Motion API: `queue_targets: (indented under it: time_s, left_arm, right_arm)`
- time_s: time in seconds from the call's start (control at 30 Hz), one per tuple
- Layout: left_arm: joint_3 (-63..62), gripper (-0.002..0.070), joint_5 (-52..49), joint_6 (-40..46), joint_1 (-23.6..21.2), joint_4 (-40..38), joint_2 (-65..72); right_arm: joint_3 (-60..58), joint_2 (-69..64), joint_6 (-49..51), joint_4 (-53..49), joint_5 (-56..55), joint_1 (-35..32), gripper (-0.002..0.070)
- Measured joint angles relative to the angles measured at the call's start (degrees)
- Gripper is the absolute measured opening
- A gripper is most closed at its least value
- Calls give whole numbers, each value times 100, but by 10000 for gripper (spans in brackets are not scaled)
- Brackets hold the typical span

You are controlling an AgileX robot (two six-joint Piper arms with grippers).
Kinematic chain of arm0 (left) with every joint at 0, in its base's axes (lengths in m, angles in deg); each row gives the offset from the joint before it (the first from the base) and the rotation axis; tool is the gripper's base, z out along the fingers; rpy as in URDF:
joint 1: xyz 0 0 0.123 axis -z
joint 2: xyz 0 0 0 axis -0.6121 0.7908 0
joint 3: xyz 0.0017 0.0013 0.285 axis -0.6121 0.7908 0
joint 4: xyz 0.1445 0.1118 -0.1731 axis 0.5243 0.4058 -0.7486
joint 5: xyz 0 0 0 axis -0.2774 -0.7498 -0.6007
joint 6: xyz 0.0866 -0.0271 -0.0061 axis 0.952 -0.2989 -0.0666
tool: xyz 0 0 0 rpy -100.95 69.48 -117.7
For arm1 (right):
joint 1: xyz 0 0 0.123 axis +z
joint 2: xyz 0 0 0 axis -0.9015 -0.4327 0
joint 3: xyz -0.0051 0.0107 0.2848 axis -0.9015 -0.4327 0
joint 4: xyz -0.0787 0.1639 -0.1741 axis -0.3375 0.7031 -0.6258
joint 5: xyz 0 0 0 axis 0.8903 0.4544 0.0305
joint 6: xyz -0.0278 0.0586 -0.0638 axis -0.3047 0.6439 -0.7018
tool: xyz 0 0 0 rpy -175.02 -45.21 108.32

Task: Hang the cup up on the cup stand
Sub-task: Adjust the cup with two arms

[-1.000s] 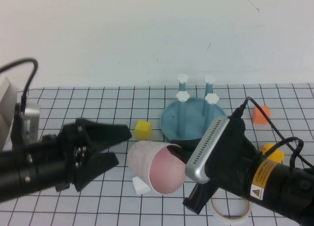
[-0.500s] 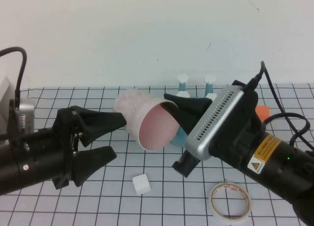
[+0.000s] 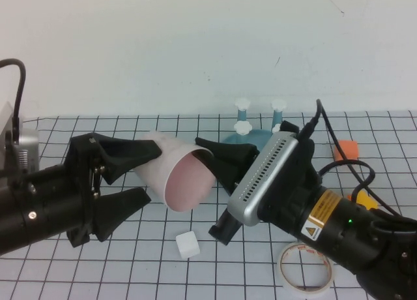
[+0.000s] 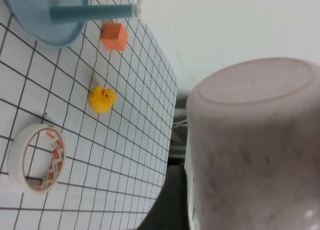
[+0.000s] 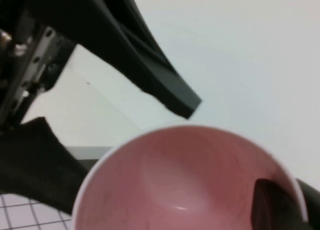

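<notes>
The cup point(image 3: 176, 178) is held in the air above the gridded table point(image 3: 130, 261), tipped on its side with its pink mouth turned toward the camera and the right arm. It is pinched at the rim by the right gripper point(image 3: 212, 158), one finger reaching inside the mouth, as seen in the right wrist view point(image 5: 272, 202). The left gripper point(image 3: 140, 176) is spread wide around the cup's closed end, one finger above and one below; whether they touch the wall cannot be told. Both arms are stretched inward from the near corners, meeting over the table's middle. The cup stand point(image 3: 251, 140) is set just behind the right gripper, partly hidden. A white cube point(image 3: 187, 245) lies below the cup, a tape roll point(image 3: 305, 267) near the right arm.
</notes>
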Motion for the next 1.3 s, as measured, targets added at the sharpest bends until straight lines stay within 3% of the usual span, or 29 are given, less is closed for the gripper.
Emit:
queue_targets:
  time_s: [0.43,0.77,0.9,1.13,1.3]
  left_arm:
    - [-10,648,255,96,0,-5,0]
    - [-10,612,342,348,0,-5,0]
    - [-10,595,424,403,0,7,-10]
    - [-10,578,455,641,0,93,2]
    - [-10,577,533,893,0,93,2]
  right_arm:
    - [70,-144,90,-611,-161,11,17]
    - [73,-190,78,-811,-163,0,35]
    - [73,-190,117,-988,-163,11,99]
    - [108,-190,150,-1321,-385,71,326]
    - [119,-190,161,-1321,-385,71,358]
